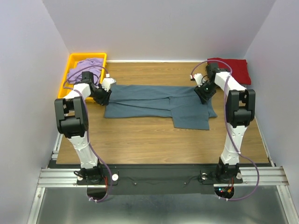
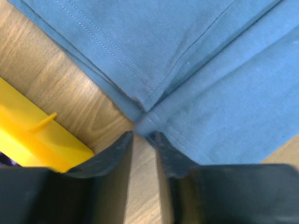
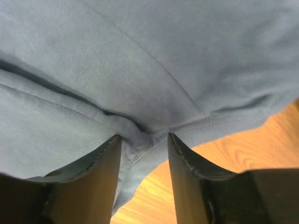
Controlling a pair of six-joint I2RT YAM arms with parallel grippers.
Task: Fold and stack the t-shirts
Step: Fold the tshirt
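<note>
The slate-blue t-shirt (image 1: 159, 100) lies in the middle of the table (image 1: 140, 140) as a long band from left to right, with one part reaching nearer at its right end. The left gripper (image 2: 142, 136) is at the band's left end, its jaws a little apart, with the hem corner just at the tips and not pinched. The right gripper (image 3: 142, 137) is at the right end, its jaws wider apart, with a roll of hem lying loosely between them.

I judge that a lengthwise fold is being set down. To do it well, both grippers should rise straight up, so that no cloth is dragged.

Only the top view shows the lavender t-shirt (image 1: 86, 65) in the yellow tray (image 1: 74, 60) at far left and the dark red t-shirt (image 1: 236, 67) at far right. Only the wrist views show the jaws.
</note>
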